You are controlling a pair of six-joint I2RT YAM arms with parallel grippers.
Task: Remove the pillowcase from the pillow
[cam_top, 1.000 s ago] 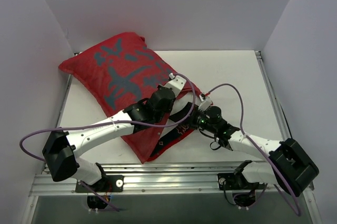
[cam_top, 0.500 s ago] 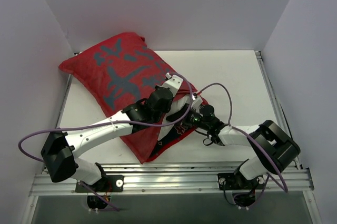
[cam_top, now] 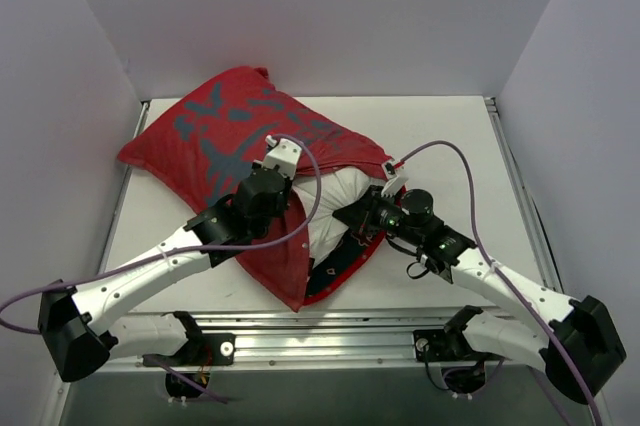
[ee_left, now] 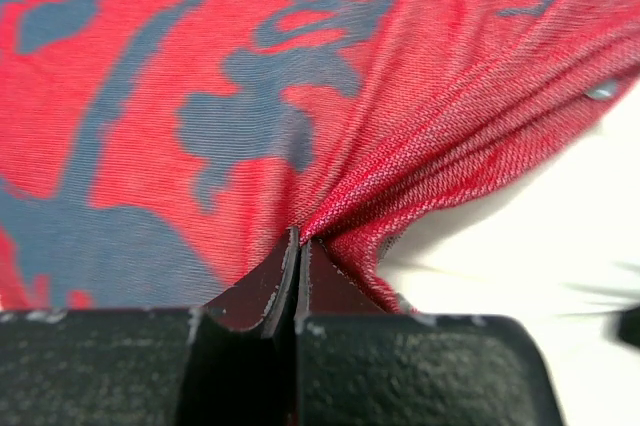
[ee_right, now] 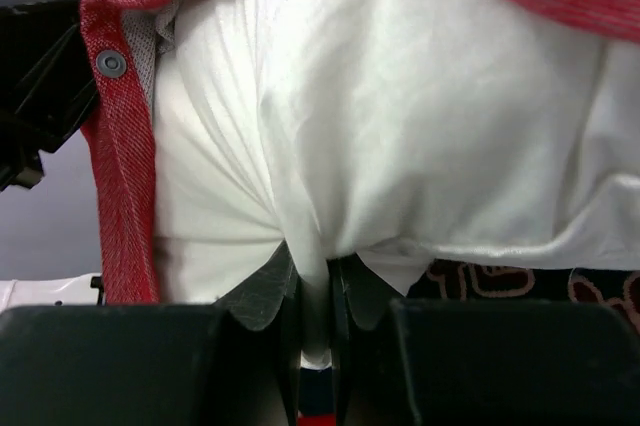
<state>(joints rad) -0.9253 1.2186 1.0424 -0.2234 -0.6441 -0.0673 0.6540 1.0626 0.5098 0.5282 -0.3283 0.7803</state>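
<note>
The pillowcase (cam_top: 225,136) is lying slantwise across the left and middle of the worktop (cam_top: 450,136), with its far corner reaching toward the back-left wall. Its open end is facing the near right. The pillow (cam_top: 335,201) is bulging out through that opening, and the rest of it is sitting hidden inside the red cloth.

The left hand (ee_left: 298,246) is resting on top of the pillowcase beside the opening. Its fingers are closed tight on a gathered ridge of red fabric, and folds are fanning away from the pinch. Just right of that ridge the white of the pillow is showing.

The right hand (ee_right: 315,286) is reaching in from the near right at the exposed end of the pillow. It is gripping a tuck of white cloth between narrow fingers, with creases running up from the grip. In the right wrist view, the red hem is hanging at the left of the pillow, carrying a grey snap (ee_right: 111,64). A dark lining (cam_top: 335,268) is showing along the near lip of the opening.
</note>
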